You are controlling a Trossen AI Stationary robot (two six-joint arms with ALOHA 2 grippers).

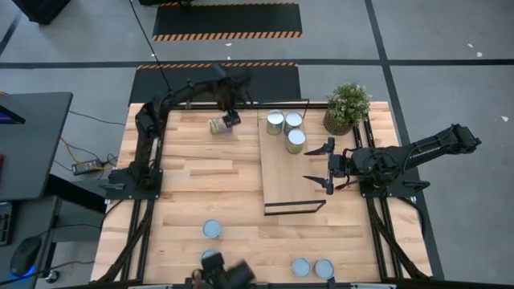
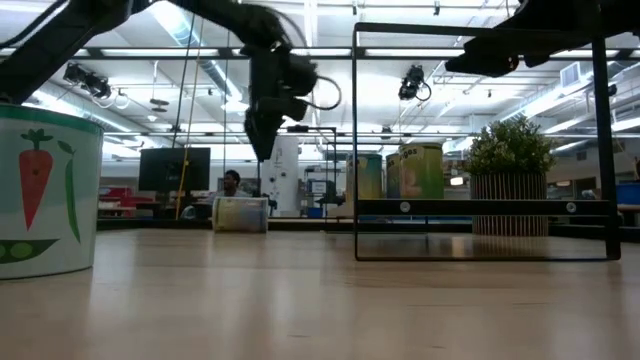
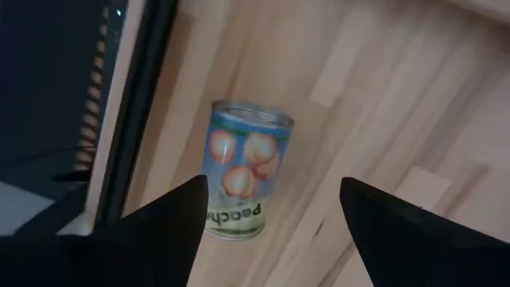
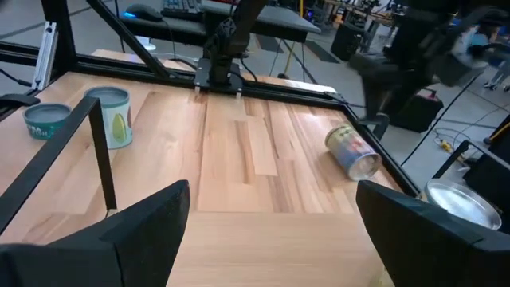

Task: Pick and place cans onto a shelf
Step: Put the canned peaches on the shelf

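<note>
I'm hovering the left gripper [image 1: 230,118], fingers apart, just above a peach can [image 1: 217,125] lying on its side below its fingertips. I'm holding the right gripper [image 1: 320,167] spread empty over the shelf [image 1: 281,172], three cans [image 1: 287,129] standing just beyond it.

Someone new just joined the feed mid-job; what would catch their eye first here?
Probably the tipped can lying on its side near the table's far edge, with the left gripper open just above it. Next, three cans standing together at the far end of the shelf, beside the potted plant, while the right gripper hovers open over the shelf's right edge.
</note>
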